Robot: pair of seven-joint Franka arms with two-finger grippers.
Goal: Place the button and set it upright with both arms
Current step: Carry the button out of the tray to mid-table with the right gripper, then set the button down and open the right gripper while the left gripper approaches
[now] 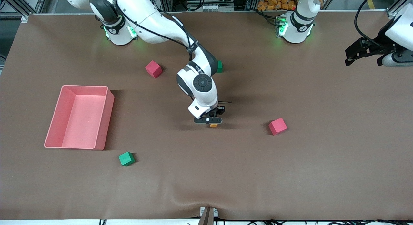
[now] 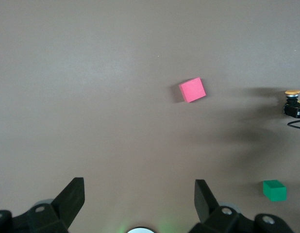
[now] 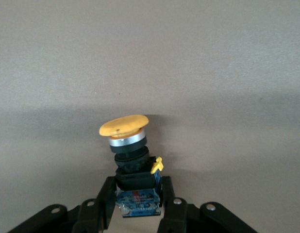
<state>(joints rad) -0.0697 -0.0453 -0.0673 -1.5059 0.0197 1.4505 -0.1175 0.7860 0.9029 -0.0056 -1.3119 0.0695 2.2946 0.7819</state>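
Pinching the push-button [image 3: 132,160] by its blocky base, right gripper [image 3: 135,196] mid-table; rigid, light, top-heavy. Left gripper [image 2: 138,196] waits spread.

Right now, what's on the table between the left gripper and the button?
A red cube lies between the open left gripper and the button, held by the right gripper; the left wrist view shows it.

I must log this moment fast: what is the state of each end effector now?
Left end effector: open, holding nothing, waiting above the table near the left arm's end.
Right end effector: closed on the orange push-button, mid-table.
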